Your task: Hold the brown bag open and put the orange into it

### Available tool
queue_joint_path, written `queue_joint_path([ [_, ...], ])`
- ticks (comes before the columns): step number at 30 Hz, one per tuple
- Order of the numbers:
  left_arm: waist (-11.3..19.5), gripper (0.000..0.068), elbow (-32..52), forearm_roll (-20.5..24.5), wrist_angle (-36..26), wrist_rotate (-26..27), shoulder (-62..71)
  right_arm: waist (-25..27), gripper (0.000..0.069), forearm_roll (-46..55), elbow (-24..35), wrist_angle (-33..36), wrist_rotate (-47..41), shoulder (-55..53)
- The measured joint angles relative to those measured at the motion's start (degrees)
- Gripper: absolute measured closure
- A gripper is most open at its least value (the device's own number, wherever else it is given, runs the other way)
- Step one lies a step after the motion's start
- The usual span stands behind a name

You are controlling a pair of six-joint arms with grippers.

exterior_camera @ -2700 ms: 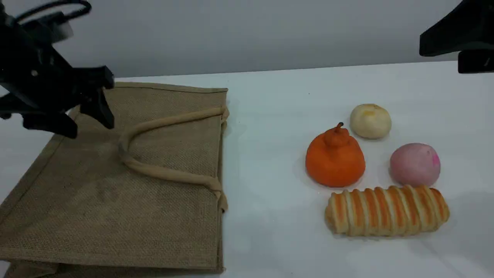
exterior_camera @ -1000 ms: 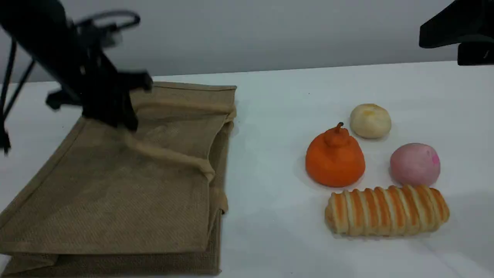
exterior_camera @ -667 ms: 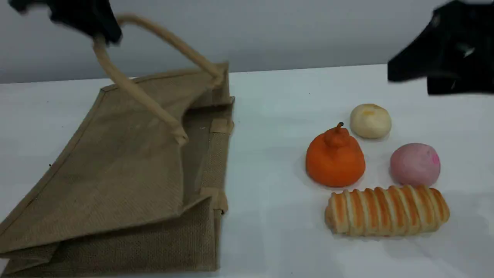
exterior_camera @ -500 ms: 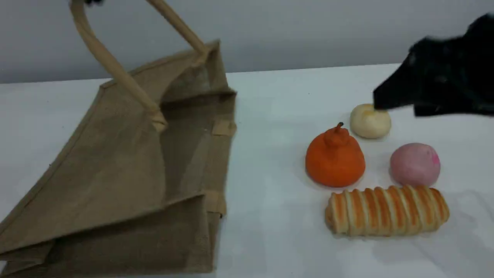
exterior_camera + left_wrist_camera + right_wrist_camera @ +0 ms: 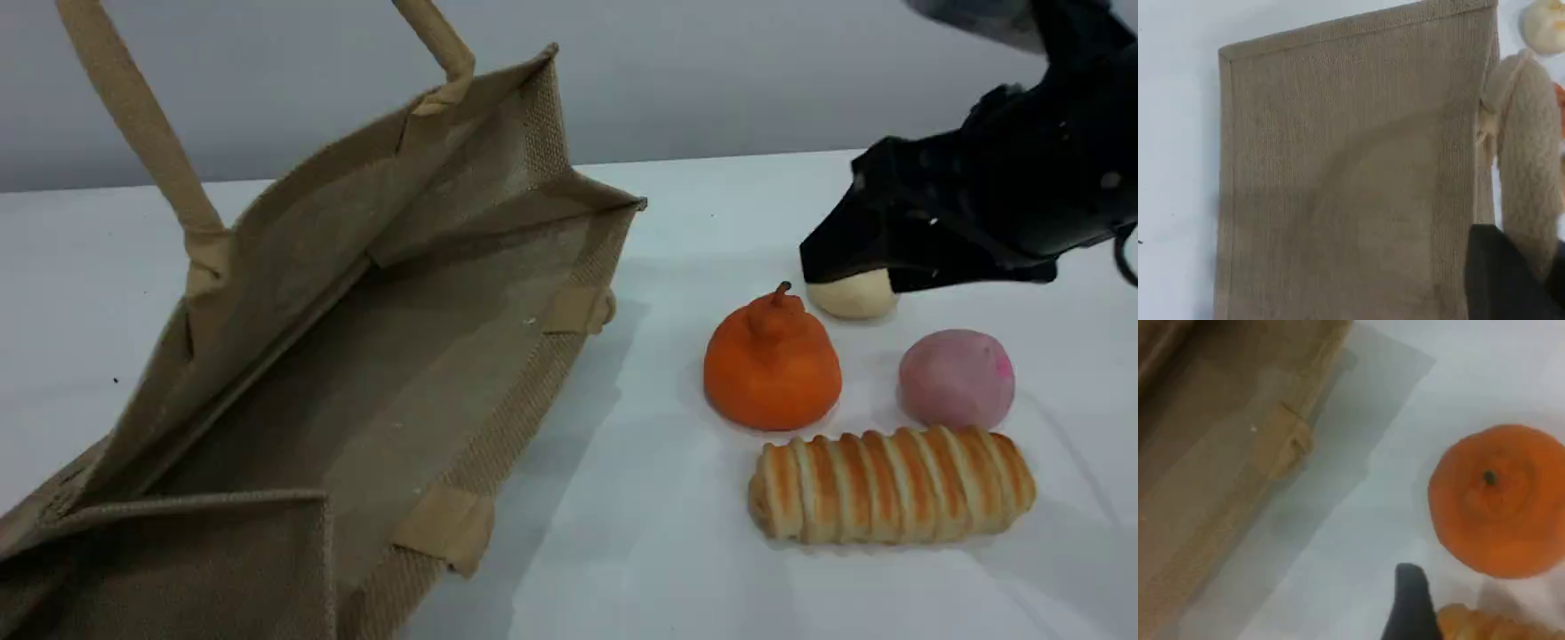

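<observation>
Bag first: the large tan-brown woven jute tote [image 5: 373,356], flat on the white table [image 5: 622,533] a few seconds back, has been hauled up by one of its thick beige rope handles [image 5: 133,116] and now stands tilted with its mouth gaping toward the food, inside panels and floor plainly visible. That settles the opening half of the job, I'd say; the loading half has not begun. Left gripper [image 5: 1511,280] is out of the scene view above the top edge, but its own camera shows it clamped tight on the rope handle, the jute panel hanging below it. Right gripper [image 5: 845,258], parked at the far right corner a second ago, has swung in and down; its jaws are spread wide and carry nothing, and it hangs over the pale yellowish round bun [image 5: 853,293], just behind the bright orange knob-topped fruit [image 5: 772,369]. That orange sits untouched on the table, well apart from the bag mouth, beside a pink ball [image 5: 956,378] and a striped bread roll [image 5: 889,484]. From the right wrist camera the orange lies ahead and to the right of the fingertip [image 5: 1410,603], no contact.
</observation>
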State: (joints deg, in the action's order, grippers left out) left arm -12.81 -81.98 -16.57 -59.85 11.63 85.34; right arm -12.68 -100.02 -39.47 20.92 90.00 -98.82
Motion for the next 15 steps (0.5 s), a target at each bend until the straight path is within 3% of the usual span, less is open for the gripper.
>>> queue_joint_path([
  [15,0.0,0.0598,0.0,-0.1,0.0,-0.1,0.1,-1.7,0.0251,0.1,-10.0,1.0,0.0,-14.6],
])
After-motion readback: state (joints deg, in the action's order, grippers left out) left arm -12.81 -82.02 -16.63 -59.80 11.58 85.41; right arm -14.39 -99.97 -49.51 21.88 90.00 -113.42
